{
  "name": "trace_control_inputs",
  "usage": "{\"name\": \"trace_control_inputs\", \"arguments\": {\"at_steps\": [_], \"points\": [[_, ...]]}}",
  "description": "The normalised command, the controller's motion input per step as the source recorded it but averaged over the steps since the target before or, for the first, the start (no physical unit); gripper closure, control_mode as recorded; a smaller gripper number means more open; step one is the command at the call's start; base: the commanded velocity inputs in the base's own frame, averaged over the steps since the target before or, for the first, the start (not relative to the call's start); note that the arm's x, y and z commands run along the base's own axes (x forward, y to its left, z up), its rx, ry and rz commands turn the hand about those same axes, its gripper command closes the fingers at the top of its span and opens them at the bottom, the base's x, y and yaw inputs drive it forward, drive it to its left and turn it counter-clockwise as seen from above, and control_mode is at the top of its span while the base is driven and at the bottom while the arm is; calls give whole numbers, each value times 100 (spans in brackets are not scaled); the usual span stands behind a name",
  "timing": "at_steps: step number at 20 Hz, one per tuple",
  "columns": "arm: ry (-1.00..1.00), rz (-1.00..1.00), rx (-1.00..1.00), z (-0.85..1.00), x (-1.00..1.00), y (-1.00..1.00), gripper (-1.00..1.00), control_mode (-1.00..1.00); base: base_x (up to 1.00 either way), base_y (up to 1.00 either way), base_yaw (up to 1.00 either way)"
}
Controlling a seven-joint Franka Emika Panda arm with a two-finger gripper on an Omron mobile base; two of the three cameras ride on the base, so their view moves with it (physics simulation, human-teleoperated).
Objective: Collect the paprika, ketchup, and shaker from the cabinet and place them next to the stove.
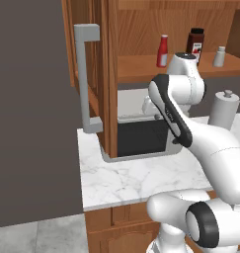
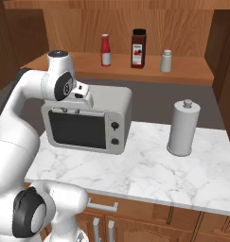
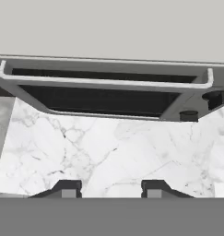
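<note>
Three items are standing on the cabinet (image 2: 135, 66) shelf at upper centre: one ketchup (image 2: 105, 49), one paprika (image 2: 138, 48), one shaker (image 2: 166, 61). The gripper (image 3: 111, 188) is hovering open and empty above one microwave (image 2: 88, 120).

1. A kitchen: a marble counter (image 2: 149, 175) with wooden drawer fronts (image 2: 135, 222) at 6 o'clock.
2. A grey microwave (image 2: 88, 120) stands on it.
3. At 12 o'clock, a wooden cabinet (image 2: 121, 66) shelf holds ketchup (image 2: 105, 50), paprika (image 2: 138, 48) and a shaker (image 2: 166, 61).
</note>
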Motion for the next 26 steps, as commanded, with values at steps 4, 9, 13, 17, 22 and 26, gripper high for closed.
{"name": "trace_control_inputs", "arguments": {"at_steps": [4, 9, 13, 17, 22, 26], "points": [[0, 1, -4, -4, 0, -7, -100, -100, 0, 0, 0], [-12, 2, -5, -8, -10, -30, -100, -100, 0, 0, 0], [-42, 0, 0, 10, -29, -33, -100, -100, 0, 0, 0], [-42, 0, 0, 49, -17, -15, -100, -100, 0, 0, 0], [-25, 0, 1, 62, -6, 0, -100, -100, 0, 0, 0], [-8, 0, 6, 71, 3, 0, -100, -100, 0, 0, 0]]}}
